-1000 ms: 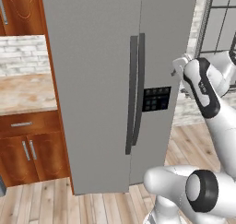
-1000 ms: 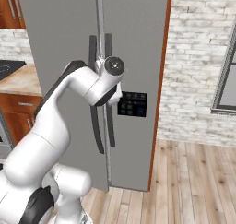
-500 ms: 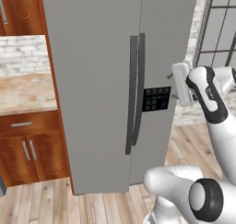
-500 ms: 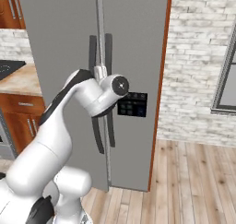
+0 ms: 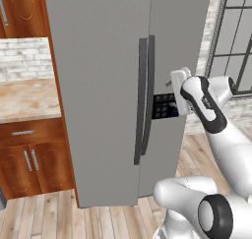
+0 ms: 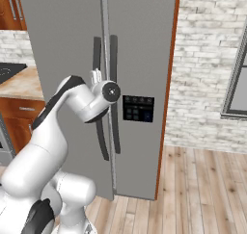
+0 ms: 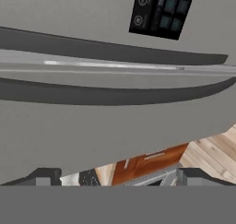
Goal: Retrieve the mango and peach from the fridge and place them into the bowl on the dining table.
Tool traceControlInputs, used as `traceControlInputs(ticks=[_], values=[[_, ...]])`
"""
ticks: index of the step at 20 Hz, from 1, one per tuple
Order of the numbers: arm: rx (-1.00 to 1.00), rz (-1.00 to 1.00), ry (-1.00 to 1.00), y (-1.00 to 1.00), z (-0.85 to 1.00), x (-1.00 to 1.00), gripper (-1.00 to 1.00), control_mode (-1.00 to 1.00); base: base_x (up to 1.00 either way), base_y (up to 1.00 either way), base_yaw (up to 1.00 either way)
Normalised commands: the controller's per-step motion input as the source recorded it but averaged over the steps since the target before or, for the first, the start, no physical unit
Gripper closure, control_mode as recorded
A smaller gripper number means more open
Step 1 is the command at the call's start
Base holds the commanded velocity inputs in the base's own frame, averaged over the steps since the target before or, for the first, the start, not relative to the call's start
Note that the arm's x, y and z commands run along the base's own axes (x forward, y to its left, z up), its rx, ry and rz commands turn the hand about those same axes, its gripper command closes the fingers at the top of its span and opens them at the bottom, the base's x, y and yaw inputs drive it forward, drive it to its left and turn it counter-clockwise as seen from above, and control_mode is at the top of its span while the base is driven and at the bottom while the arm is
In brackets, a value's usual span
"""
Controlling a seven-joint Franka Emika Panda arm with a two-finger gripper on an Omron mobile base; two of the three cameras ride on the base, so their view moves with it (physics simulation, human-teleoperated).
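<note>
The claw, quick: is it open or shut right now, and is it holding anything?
Claw: open, holding nothing, pointed at the slightly open fridge and its handles.

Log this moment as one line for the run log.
stage: approaching fridge | doors: left slightly ajar, right shut | fingers: open, nothing held, facing the door handles | fruit: not yet retrieved

Arm bends up high, elbow out, hand turned to point fwd. Gripper point(image 7: 117, 179) is wide open w/ nothing btwn its two dark tips, one at each side in hand view. In left base view, white wrist sits out front, level.
</note>
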Motion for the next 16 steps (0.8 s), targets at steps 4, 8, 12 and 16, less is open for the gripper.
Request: traceControlInputs(ticks=[4, 8, 12, 16], values=[[0.02, -0.01, -0.02, 0.01, -0.09, 0.22, -1.0, -1.0, 0.0, 0.0, 0.0], [0.03, -0.03, -0.02, 0.05, -0.04, 0.18, -1.0, -1.0, 0.0, 0.0, 0.0], [0.04, -0.04, 0.0, 0.08, 0.0, 0.18, -1.0, -1.0, 0.0, 0.0, 0.0], [0.06, -0.05, 0.0, 0.07, 0.0, 0.21, -1.0, -1.0, 0.0, 0.0, 0.0]])
